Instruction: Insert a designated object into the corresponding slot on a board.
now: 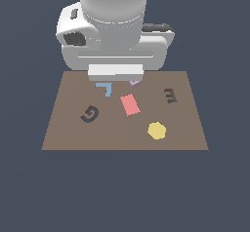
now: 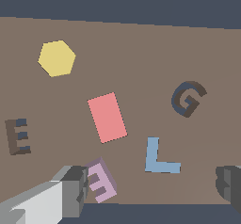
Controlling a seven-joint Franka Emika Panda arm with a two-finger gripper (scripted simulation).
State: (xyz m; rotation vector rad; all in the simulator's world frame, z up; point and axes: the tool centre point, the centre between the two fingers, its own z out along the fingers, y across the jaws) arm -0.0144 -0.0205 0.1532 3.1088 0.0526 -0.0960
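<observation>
Exterior view first: I had the arm hanging over the far edge of the brown board [image 1: 73,128], its bulk covering most of what lay beneath, so the gripper itself was hidden from me there. Only a sliver of the pale purple-pink E-shaped block [image 1: 134,83] peeked out under the hand, near the far edge and just to the exterior view's right of the blue L-shaped piece [image 1: 105,88]. The red rectangle [image 1: 130,104] sat nearer, toward the middle, the yellow hexagon [image 1: 156,130] nearer again, the G-shaped recess [image 1: 89,113] toward the exterior view's left, and the E-shaped slot [image 1: 169,96] toward the right, well apart from the block. Wrist view next: the gripper [image 2: 155,185] stood spread wide, holding nothing, with one finger [image 2: 75,190] just beside or touching the block [image 2: 100,180] and the other finger [image 2: 230,183] well apart beyond the L piece [image 2: 159,157]. The block was lying flat on the board [image 2: 141,53], off-centre between the fingers, and the slot [image 2: 18,136] was empty. I judged this the approach-to-grasp step; next I needed to centre over the block, descend, close, then carry it to the slot with its orientation matched.
</observation>
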